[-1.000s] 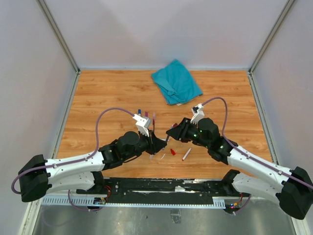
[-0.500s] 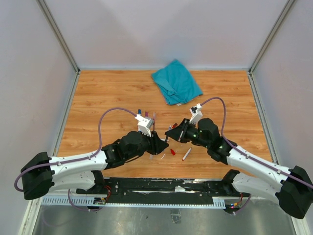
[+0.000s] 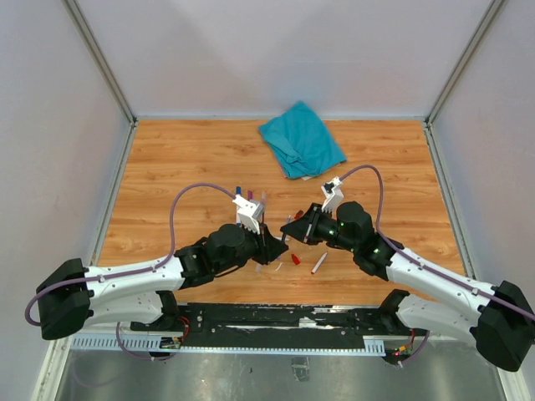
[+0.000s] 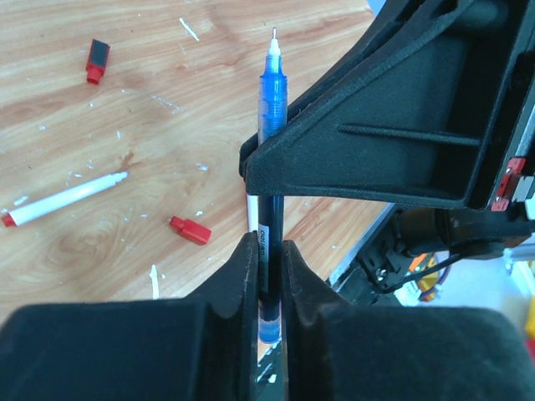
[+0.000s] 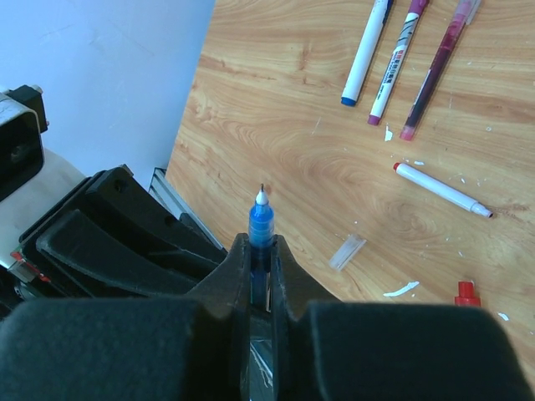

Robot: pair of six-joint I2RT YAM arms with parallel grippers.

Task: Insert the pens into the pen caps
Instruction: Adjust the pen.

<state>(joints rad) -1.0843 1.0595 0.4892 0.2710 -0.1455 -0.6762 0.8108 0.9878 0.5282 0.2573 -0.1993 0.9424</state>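
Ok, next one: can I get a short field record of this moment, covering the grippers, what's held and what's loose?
left gripper: shut on blue pen
right gripper: shut on the same pen, nearer its tip
pen tip: bare, no cap on it
red caps: two, loose on the table
white pen: red-tipped, lying flat
three pens: side by side, untouched
teal cloth: far side

Pens (image 5: pixel 365 50): six, the blue pen (image 4: pixel 271 92) among them. Red caps (image 4: pixel 190 230): two. Clear piece (image 5: pixel 347 251): one. Teal cloth (image 3: pixel 302 139): one. Arms (image 3: pixel 125 288): two. White scraps (image 5: pixel 401 290): several, too small to tally.
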